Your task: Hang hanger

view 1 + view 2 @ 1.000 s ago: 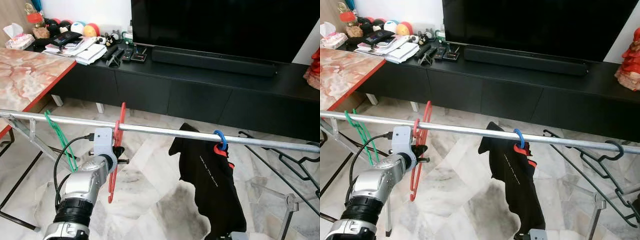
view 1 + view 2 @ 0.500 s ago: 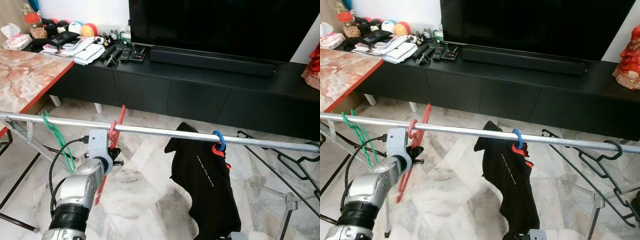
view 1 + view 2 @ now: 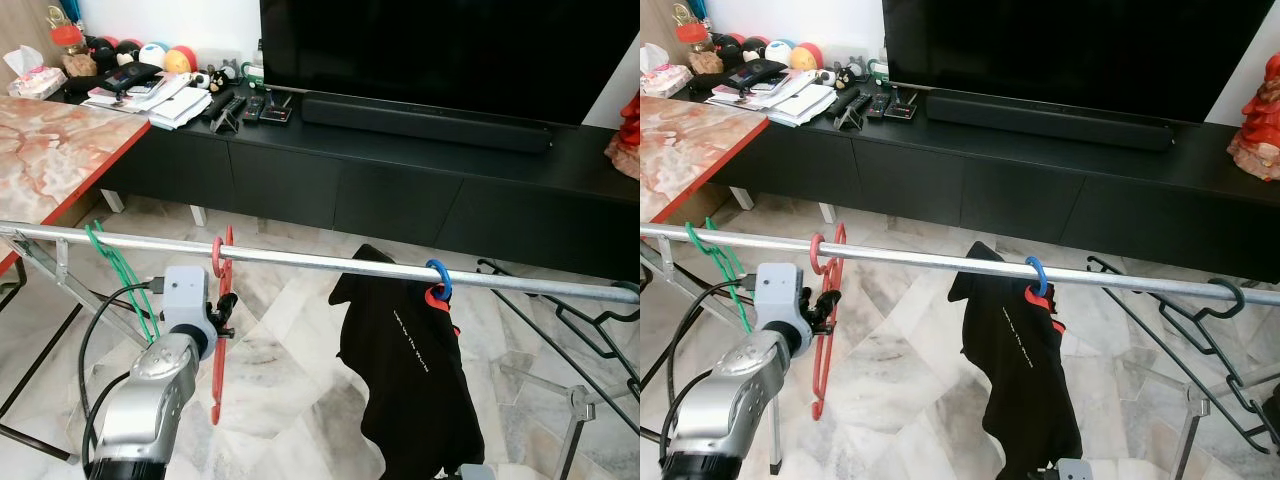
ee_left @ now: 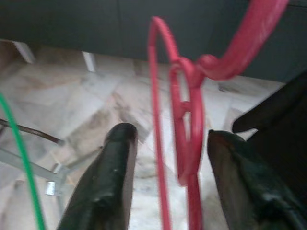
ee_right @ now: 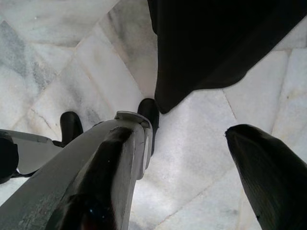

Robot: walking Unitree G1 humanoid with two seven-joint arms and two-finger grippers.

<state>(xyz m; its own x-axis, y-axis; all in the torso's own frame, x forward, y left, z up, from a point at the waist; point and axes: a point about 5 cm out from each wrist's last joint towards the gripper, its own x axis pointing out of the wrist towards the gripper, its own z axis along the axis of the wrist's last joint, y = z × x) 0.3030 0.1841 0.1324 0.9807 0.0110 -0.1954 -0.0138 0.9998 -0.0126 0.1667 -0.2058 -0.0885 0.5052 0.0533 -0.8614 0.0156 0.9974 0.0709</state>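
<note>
The red hanger (image 3: 219, 300) hangs by its hook over the rail (image 3: 300, 259), between the green hanger (image 3: 118, 275) and the black shirt (image 3: 415, 370). The left gripper (image 4: 165, 177) sits right at its neck, fingers (image 4: 112, 167) spread wide either side of the red wire, touching nothing as far as I can see. Looks a light, thin, stiff frame, smooth plastic, likely to swing and slip at a nudge. Best held at the neck just under the hook, where the wires meet. The right gripper (image 5: 182, 177) hangs low over the marble floor (image 5: 72, 72), fingers apart, empty.
</note>
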